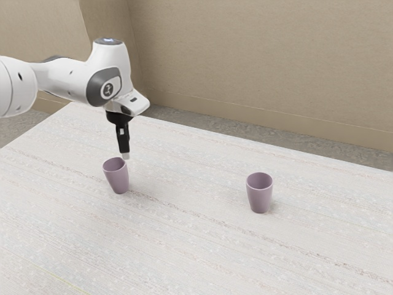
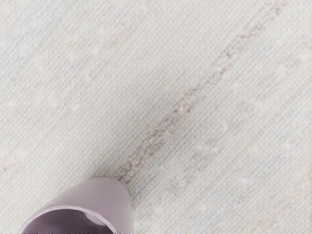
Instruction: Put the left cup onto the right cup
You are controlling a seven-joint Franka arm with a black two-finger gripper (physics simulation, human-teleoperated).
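Well, from the upper left of the exterior view the arm [image 1: 67,83] reaches in and turns its gripper [image 1: 124,153] straight down. The gripper's tip hangs just over the left cup [image 1: 116,175], which stands in the left-centre of that frame. From this side angle I cannot tell whether the gripper is open or shut. Nothing looks to be held in it.

The coming move, as I judge it, turns on how the cup lies under the tip. The cup stands upright on the table [image 1: 196,258], mouth up, its long axis vertical and roughly in line with the downward-pointing hand. It sits directly below the tip and a shade toward the exterior view's left, so the tip is over the far right part of the rim, not the middle of the mouth. The tip may be brushing the rim, though from this angle that is hard to say. In the wrist view the cup [image 2: 83,209] shows close under the hand, its open mouth and inner wall visible, which fits a hand almost on top of it.

Further toward the exterior view's right, a little right of centre and slightly lower in the frame, stands the right cup [image 1: 260,192]. It is also upright with its mouth up, well apart from the left cup, with bare table between them. The left cup is not yet lifted, so by my reading the grasp comes first and the carry across is still to do.
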